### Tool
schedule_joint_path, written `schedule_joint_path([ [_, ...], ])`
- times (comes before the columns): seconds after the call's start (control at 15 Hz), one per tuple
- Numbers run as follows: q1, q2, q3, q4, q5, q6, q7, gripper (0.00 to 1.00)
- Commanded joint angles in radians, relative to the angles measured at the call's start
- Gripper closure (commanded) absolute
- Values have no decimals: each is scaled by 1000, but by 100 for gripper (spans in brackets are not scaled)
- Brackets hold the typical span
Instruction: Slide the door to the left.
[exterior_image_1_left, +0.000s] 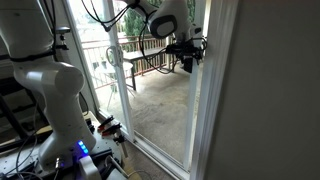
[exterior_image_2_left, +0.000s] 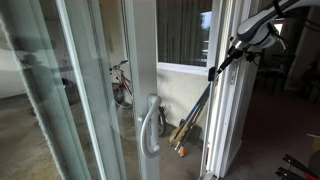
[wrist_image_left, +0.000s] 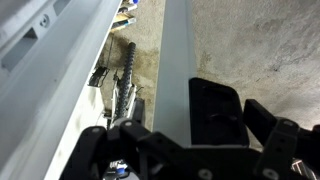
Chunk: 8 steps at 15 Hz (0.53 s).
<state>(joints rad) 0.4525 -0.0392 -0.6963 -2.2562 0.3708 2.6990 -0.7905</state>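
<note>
- We see a bicycle (exterior_image_2_left: 121, 82) outside and long poles (exterior_image_2_left: 193, 114) leaning by the doorway.
- Our hand (wrist_image_left: 170, 118) gapes wide astride the thin, smooth white frame of the door (wrist_image_left: 176, 50).

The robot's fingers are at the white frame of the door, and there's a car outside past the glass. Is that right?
Not quite. What stands outside past the glass is a bicycle, not a car; an exterior view shows it, and the wrist view does too. The fingers are at the white frame of the door, as you said.
</note>
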Motion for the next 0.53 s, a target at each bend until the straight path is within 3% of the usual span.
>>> schedule_joint_path([
  [0.0,2,10,-11,36,55,-33,-96,0],
  [0.47,-1,8,-25,98,92,-71,-216,0],
])
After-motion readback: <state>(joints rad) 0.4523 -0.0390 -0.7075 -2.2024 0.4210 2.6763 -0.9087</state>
